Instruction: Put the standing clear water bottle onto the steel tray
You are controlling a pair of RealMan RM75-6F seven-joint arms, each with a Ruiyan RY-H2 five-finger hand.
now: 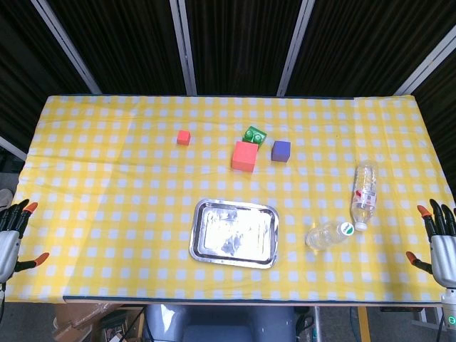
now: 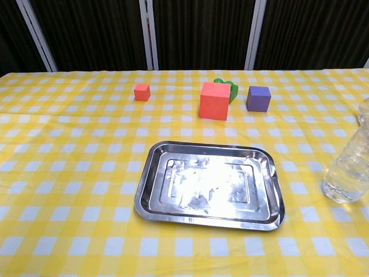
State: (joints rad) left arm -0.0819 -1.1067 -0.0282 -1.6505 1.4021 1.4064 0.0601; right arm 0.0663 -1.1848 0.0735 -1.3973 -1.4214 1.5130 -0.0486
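Note:
The standing clear water bottle has a white cap with a green mark and stands just right of the steel tray. In the chest view the bottle rises at the right edge, its top cut off, beside the tray, which holds nothing. My left hand hovers off the table's left front corner with its fingers spread. Off the right front corner my right hand also holds nothing, fingers apart. Neither hand appears in the chest view.
A second clear bottle with a red label lies on its side behind the standing one. Behind the tray sit a large red cube, a green block, a purple cube and a small red cube.

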